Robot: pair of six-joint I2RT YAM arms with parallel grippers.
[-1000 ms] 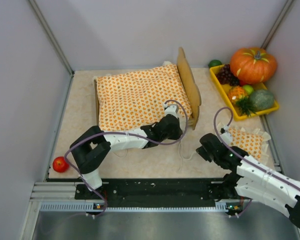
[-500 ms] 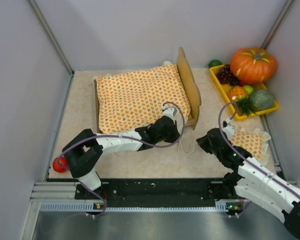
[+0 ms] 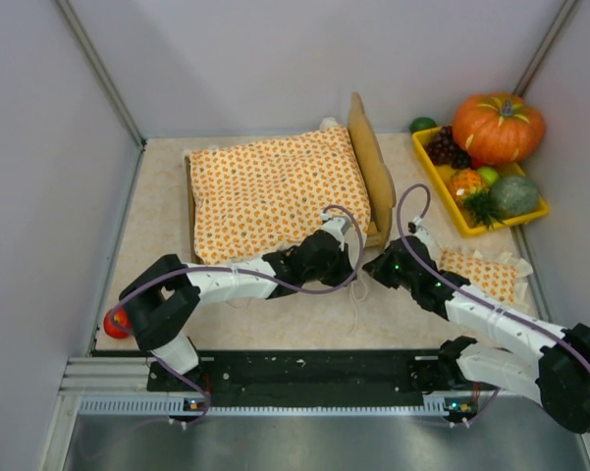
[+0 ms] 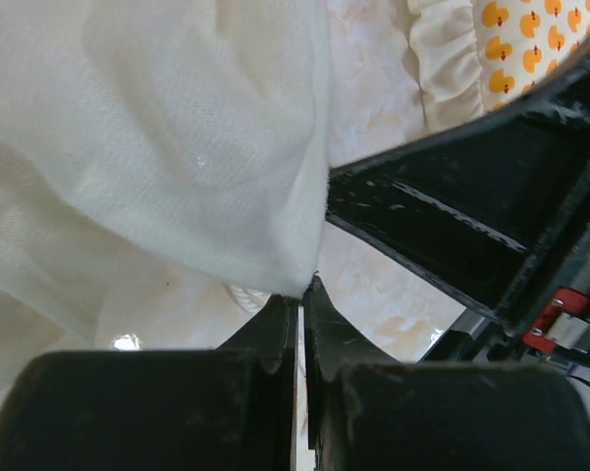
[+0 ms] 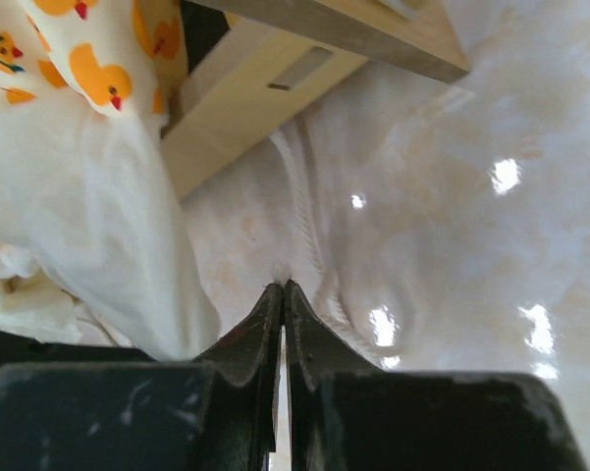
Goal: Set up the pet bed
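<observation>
Inspection of the bench (image 3: 157,196): the pet bed (image 3: 371,167) stands at the back centre, its headboard upright at the right-hand end. An orange-dotted bedspread (image 3: 270,191) hides nearly all of the frame. From above we see only the headboard and a sliver of wood along the left edge.

The left hand (image 4: 301,292) is at the bed's near right corner, clenched, its fingers pressed together. The white underside of the bedspread comes down to the fingertips and touches them. We cannot tell whether any cloth is nipped between them. From above, this hand is largely masked by its own wrist and cable.

The right hand (image 5: 282,292) is also clenched, with its tips low over the bench just beside the bed's wooden corner. A white cord (image 5: 304,235) runs past the tips. We cannot tell whether it is caught.

The right arm cuts off part of the small dotted pillow (image 3: 486,278), which lies right of the bed. The left arm half covers a red apple (image 3: 118,322) at the near left edge. A pumpkin (image 3: 498,126) and a yellow tray (image 3: 434,169) of produce sit at the back right.
</observation>
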